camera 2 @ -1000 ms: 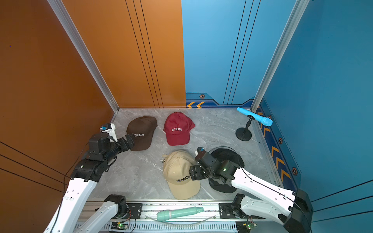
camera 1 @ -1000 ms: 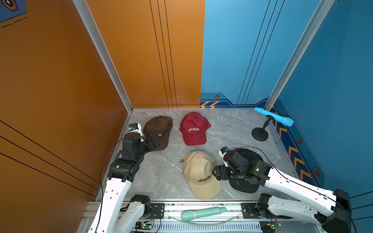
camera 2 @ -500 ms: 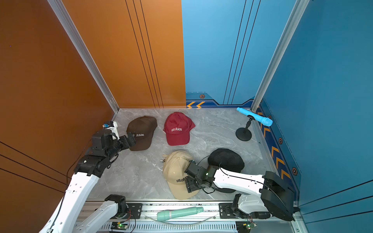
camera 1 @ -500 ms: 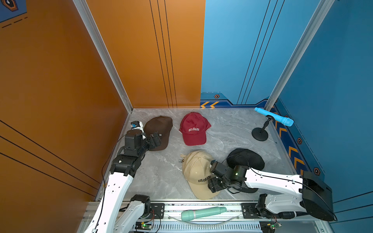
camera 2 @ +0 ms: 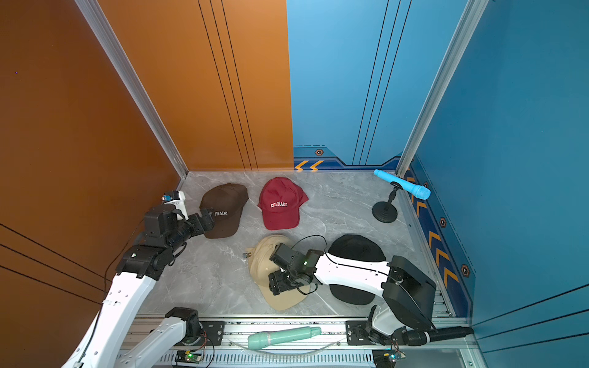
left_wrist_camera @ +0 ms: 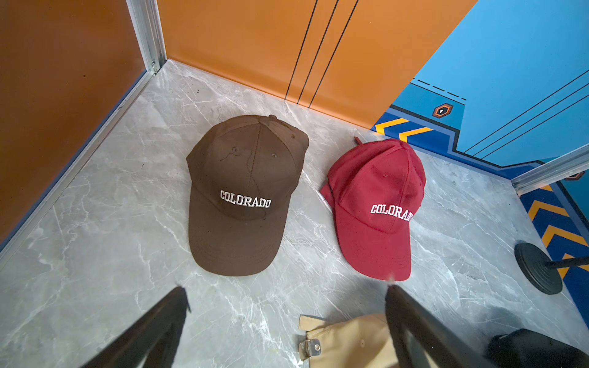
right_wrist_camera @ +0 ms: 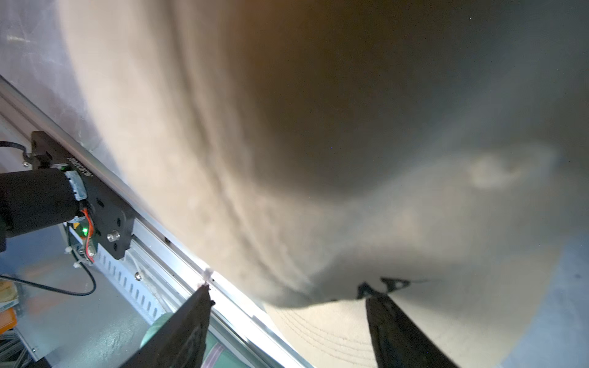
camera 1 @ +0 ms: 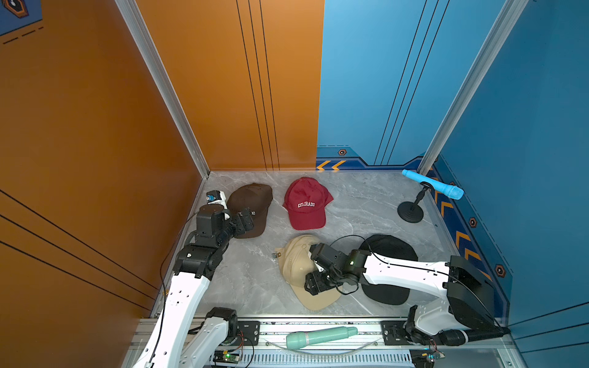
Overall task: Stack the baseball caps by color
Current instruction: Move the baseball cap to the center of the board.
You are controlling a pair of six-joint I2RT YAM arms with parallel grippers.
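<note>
1. You see four single-colour spots on the bench (camera 1: pixel 366 204): brown cap (camera 1: pixel 251 204) at 10 o'clock, red cap (camera 1: pixel 306 204) at 12, beige cap (camera 1: pixel 294 264) at 6, black cap (camera 1: pixel 392 248) at 4.
2. The right gripper (right_wrist_camera: pixel 290 291) has its jaws apart over the beige brim. The left gripper (left_wrist_camera: pixel 287 290) is wide and empty near the brown brim.
3. Sorting looks nearly done, though the beige pile seems skewed.
</note>
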